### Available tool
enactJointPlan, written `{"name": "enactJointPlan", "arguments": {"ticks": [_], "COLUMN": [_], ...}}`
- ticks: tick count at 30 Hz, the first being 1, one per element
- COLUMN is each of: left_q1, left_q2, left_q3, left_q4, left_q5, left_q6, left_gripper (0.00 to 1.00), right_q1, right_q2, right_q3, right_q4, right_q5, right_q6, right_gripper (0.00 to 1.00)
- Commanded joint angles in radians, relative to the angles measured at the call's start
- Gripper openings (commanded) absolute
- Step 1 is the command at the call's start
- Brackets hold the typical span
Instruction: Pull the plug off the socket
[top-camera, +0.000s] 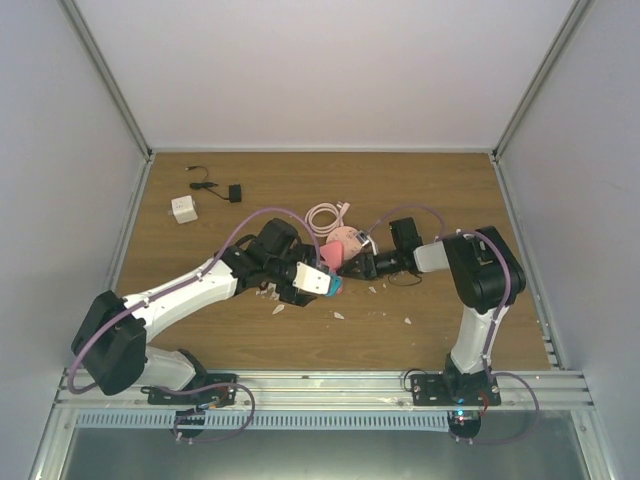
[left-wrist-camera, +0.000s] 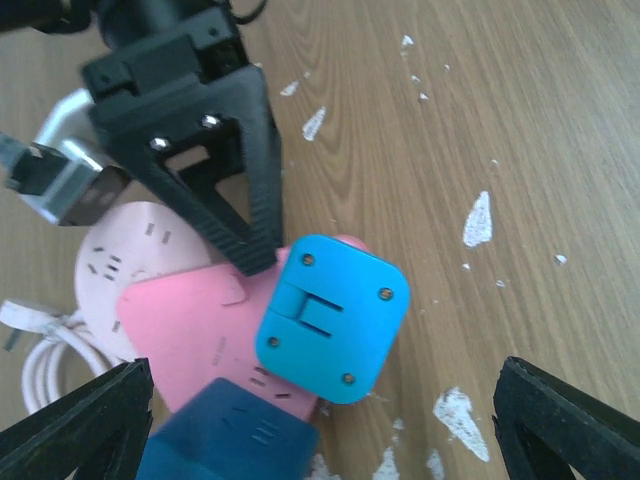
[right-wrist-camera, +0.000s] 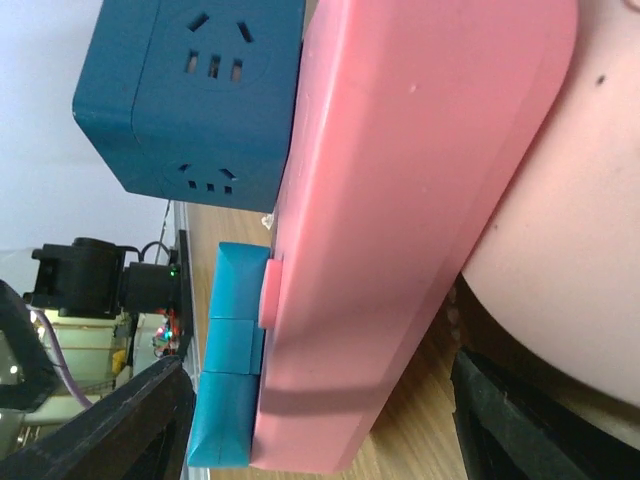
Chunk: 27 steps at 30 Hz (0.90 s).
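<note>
The salmon-pink socket (left-wrist-camera: 190, 325) lies tilted, with one side resting on a pale pink round disc (left-wrist-camera: 105, 255). A cyan plug (left-wrist-camera: 333, 318) sits in its face, and a dark blue cube adapter (left-wrist-camera: 225, 440) sits beside that plug. My left gripper (left-wrist-camera: 325, 425) hovers over them, open wide, with the plug between its fingertips (left-wrist-camera: 85, 420) and touching neither. From the other side my right gripper (right-wrist-camera: 320, 420) straddles the socket (right-wrist-camera: 400, 200) edge-on, open. One of its fingers (left-wrist-camera: 235, 200) rests by the plug (right-wrist-camera: 225, 370); the other is under the disc's side. Seen from above, both grippers meet at the socket (top-camera: 327, 256).
A coiled pale cable (top-camera: 326, 216) lies behind the disc (top-camera: 346, 243). A white adapter (top-camera: 183, 208) and a black cable with a small plug (top-camera: 215, 188) lie at the back left. White flecks (left-wrist-camera: 478, 218) dot the wooden table (top-camera: 420, 200). Frame walls close in both sides.
</note>
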Motion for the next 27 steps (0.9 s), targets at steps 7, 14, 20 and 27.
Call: {"name": "enactJointPlan", "arguments": {"ticks": [7,14,20,27], "left_q1": [-0.016,-0.059,-0.081,-0.094], "left_q2": [0.012,0.053,0.074,0.075], "left_q3": [-0.062,-0.071,-0.106,-0.163], "left_q4": [0.067,0.058,0.161,0.340], "left_q5": [0.002,-0.018,-0.094,-0.207], "left_q6": [-0.040,-0.023,0.015,0.101], "left_gripper": [0.92,0.91,0.90,0.90], "right_q1": [-0.009,-0.009,-0.013,-0.018], "right_q2": [0.077,0.099,0.119,0.127], "right_q3": [0.015,0.017,0.025,0.028], "right_q4": [0.179,0.190,0.175,0.152], "right_q5": [-0.006,0.009,0.016,0.021], "right_q6": [0.159,0.171,0.155,0.131], "right_gripper": [0.70,0.63,0.52,0.45]}}
